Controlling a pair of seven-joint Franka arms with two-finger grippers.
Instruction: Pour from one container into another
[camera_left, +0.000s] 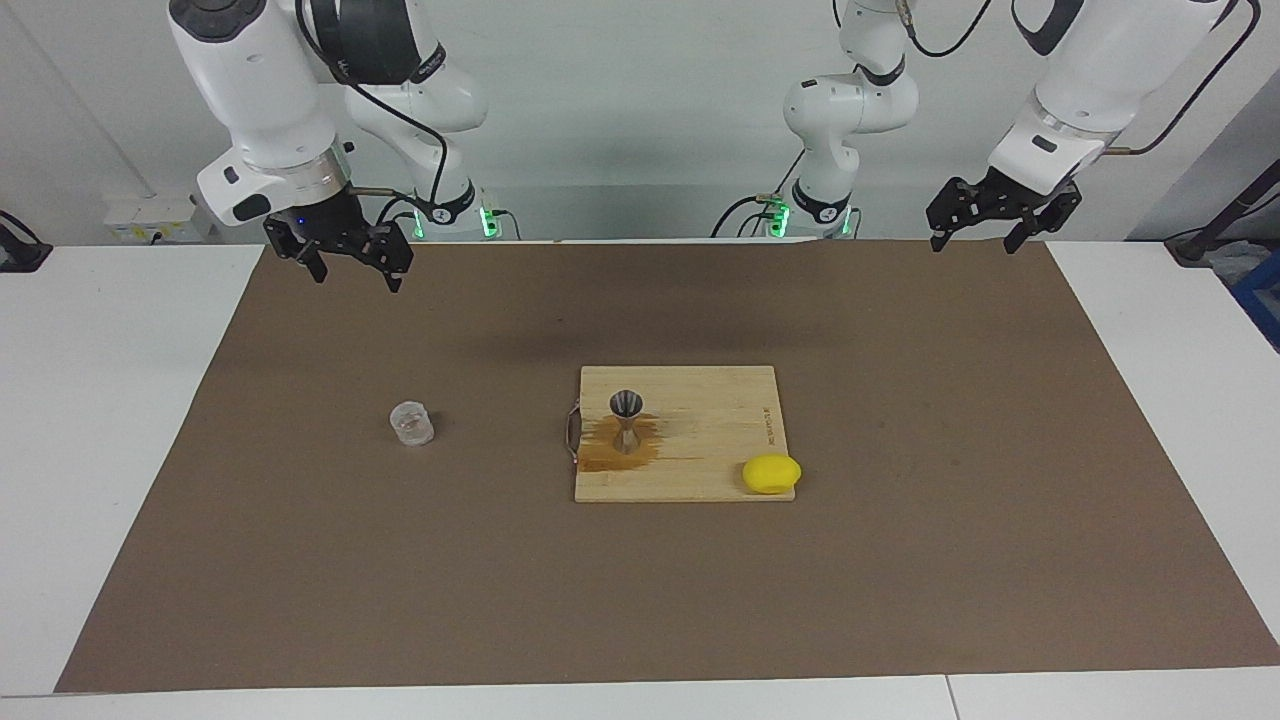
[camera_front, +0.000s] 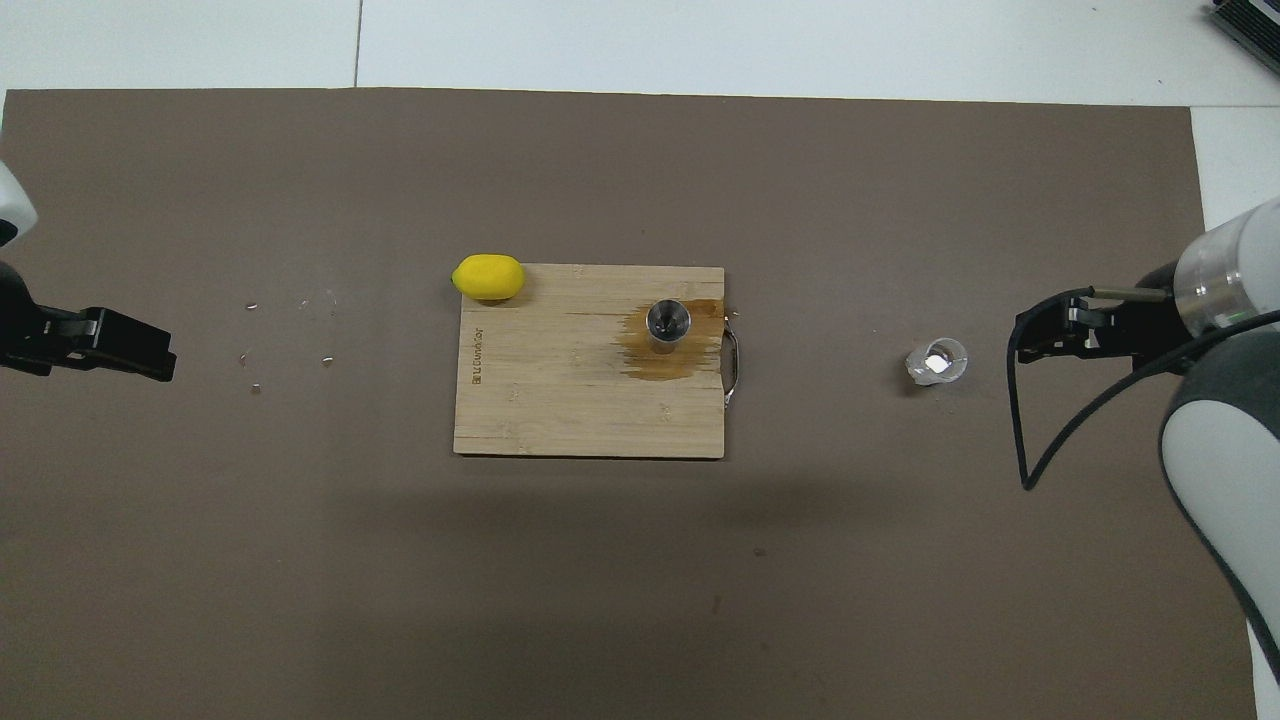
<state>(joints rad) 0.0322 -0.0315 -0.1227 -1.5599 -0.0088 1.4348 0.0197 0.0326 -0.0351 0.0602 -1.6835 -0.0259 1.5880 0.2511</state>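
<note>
Lemon (camera_left: 771, 473) on board (camera_left: 720, 400) corner | jigger (camera_left: 626, 418) in stain (brown) | both claws wide, empty

Even, diffuse light falls from above; my workspace is bright without harsh contrast. Broad soft shadows lie on the brown mat (camera_left: 900, 420), one band nearer to me than the cutting board (camera_left: 700, 440). The glass cup (camera_front: 937, 361) catches a small white glint in the overhead view. The metal jigger (camera_left: 626, 420) shines dully. Both views are sharp, with no motion blur and straight edges.
</note>
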